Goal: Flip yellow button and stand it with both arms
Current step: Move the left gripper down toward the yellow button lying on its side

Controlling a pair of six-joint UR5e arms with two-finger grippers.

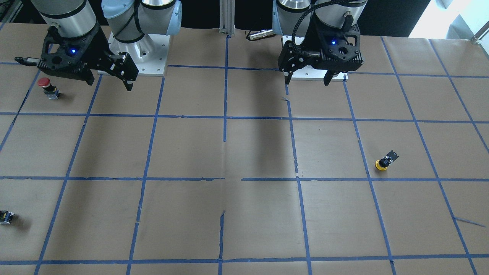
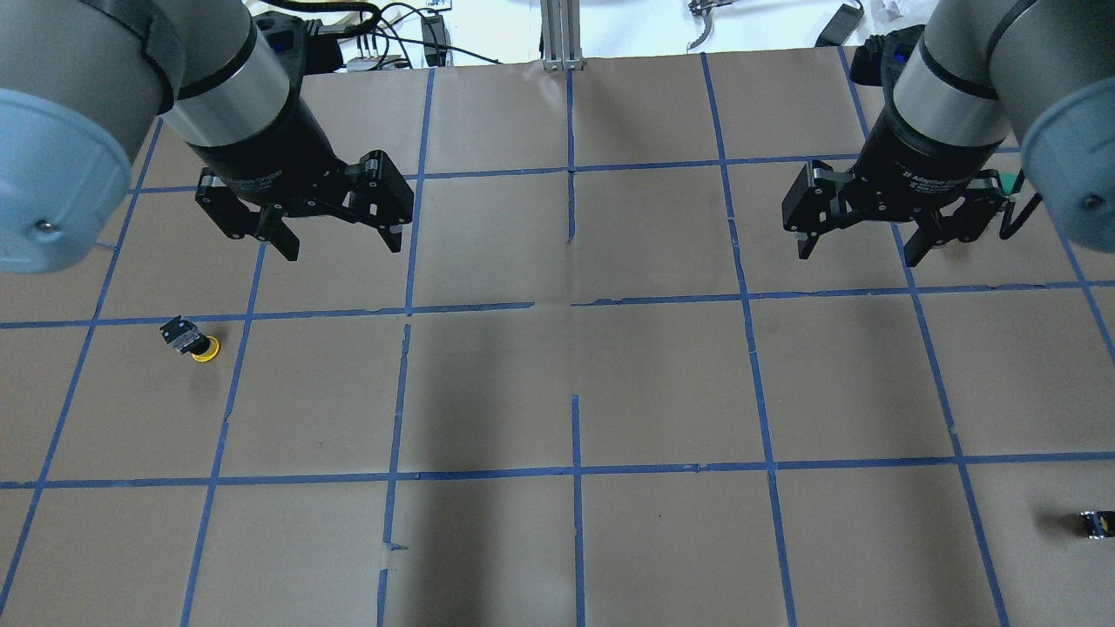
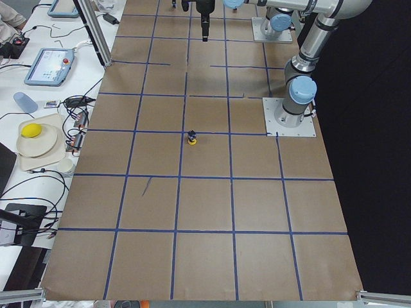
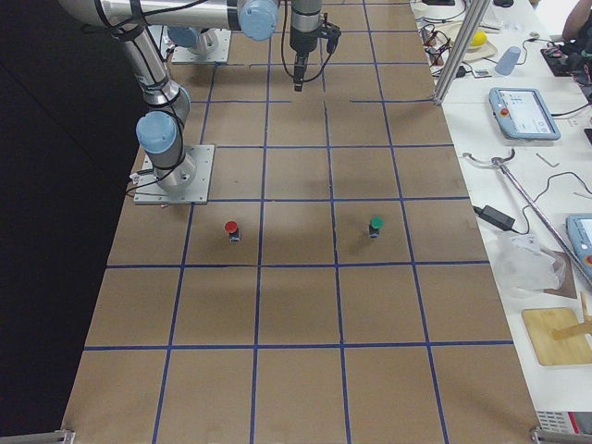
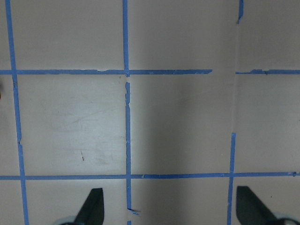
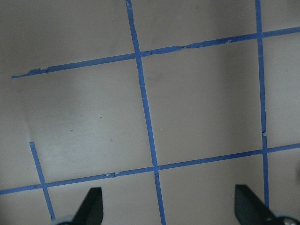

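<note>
1. Brown paper point(image 1: 259, 152) crossed by a grid of blue tape point(image 1: 225, 117) covers the table, and both grippers hang above it.
2. Your left gripper point(image 2: 344, 251) has its jaws spread wide. In its wrist view the two fingertips point(image 5: 93, 208) stand far apart, with only paper and tape between them.
3. Your right gripper point(image 2: 857, 256) is spread just as wide and holds nothing. Its wrist view likewise shows only paper and tape between the tips.
4. You will find the yellow button point(image 2: 193, 341) off the outer, left-hand side of the left jaws. It is down on the paper, well apart from them, and neither finger touches it.
5. That button is not standing on its switch body. The yellow cap sits low at the paper and the black body angles up and away from it. You cannot tell from these views whether the cap lies flat.
6. Seen from the right jaws, the yellow button is far across the table, beyond the left gripper.
7. A red button point(image 1: 47, 88) stands cap up on the outer side of the right jaws, below them and untouched.
8. A green button point(image 4: 376, 225) stands cap up in the same tape row as the red one, well apart from it.
9. The small black part point(image 2: 1096, 524) well off the right jaws' outer side, at the front view's edge, is the green button's body.
</note>
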